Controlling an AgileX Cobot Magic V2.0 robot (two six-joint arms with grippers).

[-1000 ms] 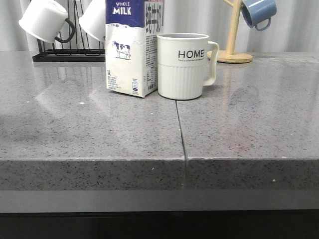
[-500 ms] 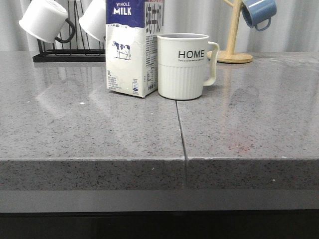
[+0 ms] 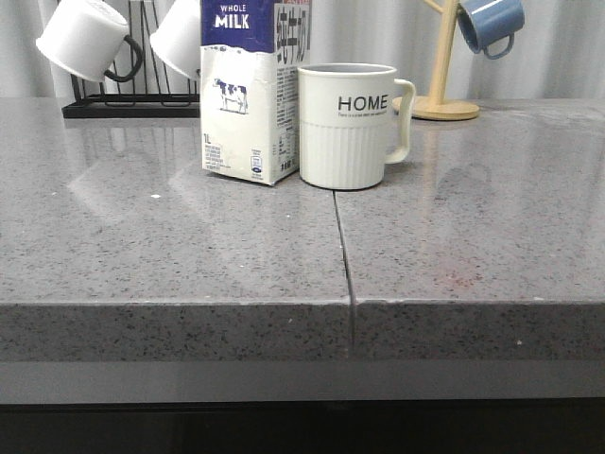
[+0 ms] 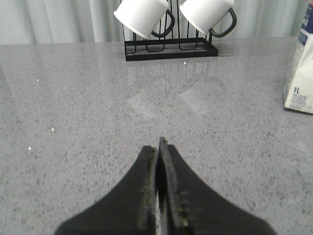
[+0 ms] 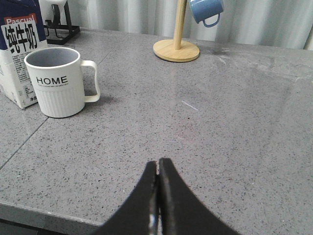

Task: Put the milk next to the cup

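The milk point(image 3: 252, 90) stands upright just beside the cup point(image 3: 348, 124), on the side away from the cup's handle, and the two look touching or nearly so; the placing looks done. Both grippers are empty, fingers pressed together: the left gripper point(image 4: 157, 147) hangs over bare counter well away from the cup, the right gripper point(image 5: 157, 166) over the counter point(image 3: 454, 236) on the cup's handle side, also well apart from it. The risk from here, as I judge it, is slight: an arm swinging back toward the cup could clip the tall carton, which would tip easily and knock the cup along. Leaving both arms clear avoids that.
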